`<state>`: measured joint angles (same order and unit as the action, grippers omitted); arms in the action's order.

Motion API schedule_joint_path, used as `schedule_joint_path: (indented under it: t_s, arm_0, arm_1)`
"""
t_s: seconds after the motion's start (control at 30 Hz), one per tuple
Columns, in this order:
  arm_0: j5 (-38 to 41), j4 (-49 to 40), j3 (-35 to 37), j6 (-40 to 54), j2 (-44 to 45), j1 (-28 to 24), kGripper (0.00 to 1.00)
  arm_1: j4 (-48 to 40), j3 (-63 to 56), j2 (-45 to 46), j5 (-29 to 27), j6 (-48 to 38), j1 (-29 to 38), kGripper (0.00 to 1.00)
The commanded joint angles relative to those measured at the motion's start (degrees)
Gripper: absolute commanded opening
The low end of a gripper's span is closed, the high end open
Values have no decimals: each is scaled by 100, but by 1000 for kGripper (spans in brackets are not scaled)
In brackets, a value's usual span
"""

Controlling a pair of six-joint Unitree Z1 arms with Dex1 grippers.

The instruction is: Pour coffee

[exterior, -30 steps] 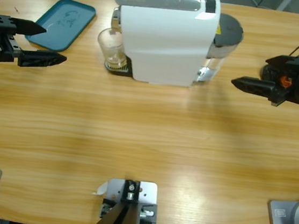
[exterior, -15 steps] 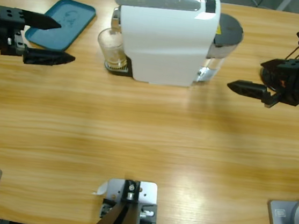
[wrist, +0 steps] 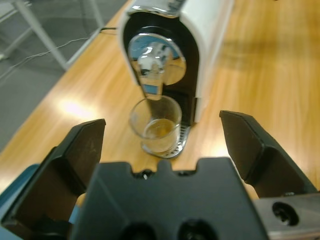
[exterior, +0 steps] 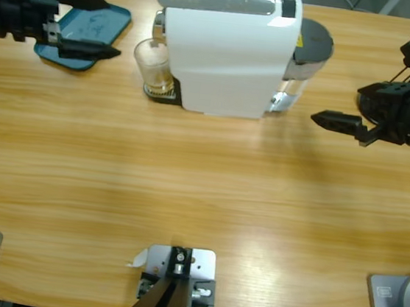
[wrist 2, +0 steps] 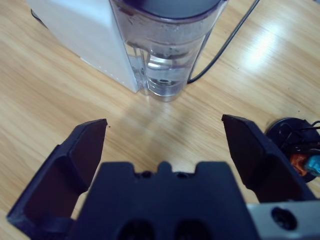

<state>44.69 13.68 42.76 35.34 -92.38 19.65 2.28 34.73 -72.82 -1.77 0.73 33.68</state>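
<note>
I see my left pincer (exterior: 94, 24) open over the teal tray (exterior: 113, 21) at the tabletop's (exterior: 201, 190) far-left corner, facing the coffee (wrist: 159, 131) tumbler (exterior: 154, 66); right pincer (exterior: 336, 122) open near the coffee machine's (exterior: 227, 52) water tank (wrist 2: 167, 55).

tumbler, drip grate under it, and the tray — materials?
Tumbler: clear glass by the look; coffee shows through. Grate: shiny, likely metal or chromed plastic. Tray: matte teal, probably plastic.

tumbler (exterior: 154, 65) left of machine (exterior: 228, 51), on drip grate
</note>
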Motion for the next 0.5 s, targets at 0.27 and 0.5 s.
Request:
schedule_joint_path:
  t_s: [0.27, 0.5]
  arm_0:
    - [529, 927, 171, 73, -1574, -28, 995]
    - [727, 1242, 287, 59, -1878, -58, 996]
  arm_1:
    - [-35, -84, -352, -226, -99, 62, 1000]
    - [-88, -98, -426, -210, -187, 65, 1000]
